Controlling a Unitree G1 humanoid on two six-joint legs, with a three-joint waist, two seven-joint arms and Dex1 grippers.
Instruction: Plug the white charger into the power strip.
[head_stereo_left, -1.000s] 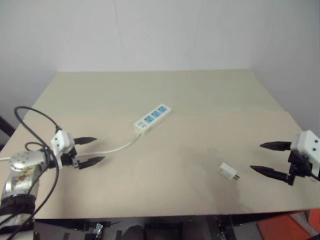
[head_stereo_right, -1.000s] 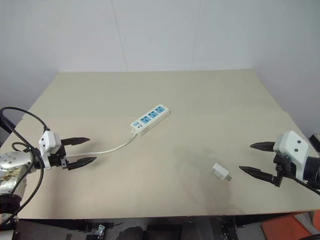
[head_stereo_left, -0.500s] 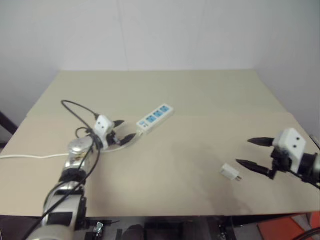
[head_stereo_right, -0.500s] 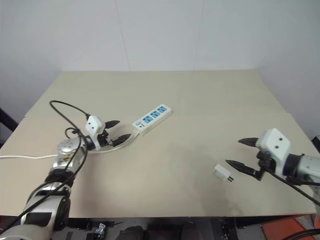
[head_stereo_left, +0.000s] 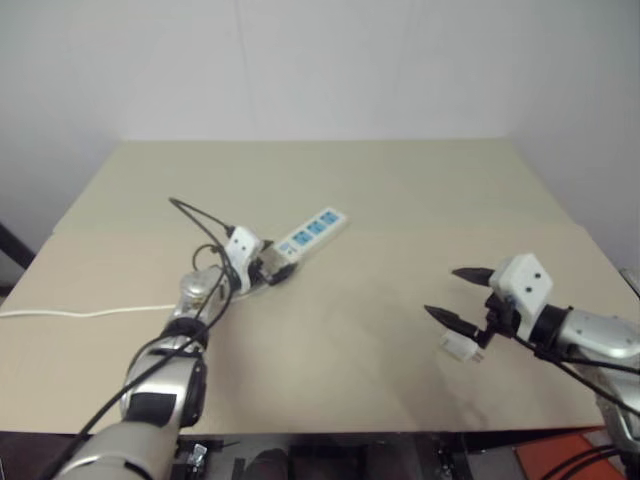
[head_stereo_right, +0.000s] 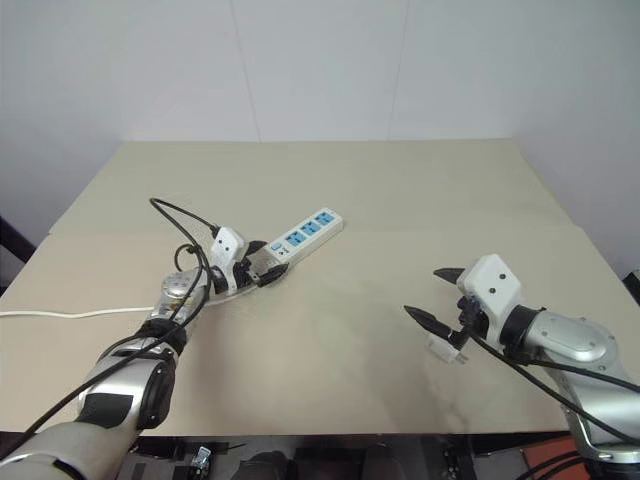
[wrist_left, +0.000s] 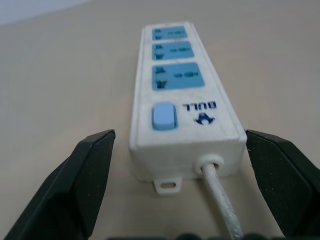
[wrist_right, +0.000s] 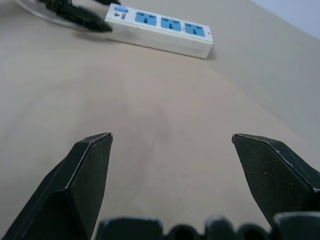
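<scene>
While my left gripper (wrist_left: 177, 165) straddles the long white blue-socketed power strip's (wrist_left: 182, 95) cord end, open, my empty right gripper (head_stereo_right: 437, 294) gapes above the small white cube charger (head_stereo_right: 443, 346).

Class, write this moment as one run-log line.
left gripper: open, straddling power strip's cord end | right gripper: open, over white charger | charger: unplugged, on table

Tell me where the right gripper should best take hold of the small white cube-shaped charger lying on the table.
Probably across the small white cube-shaped charger's flat side faces, coming from above and behind, at the end away from the prongs. It lies on its side on the beige table, prongs pointing toward the right gripper, whose fingers stand open above it.
</scene>
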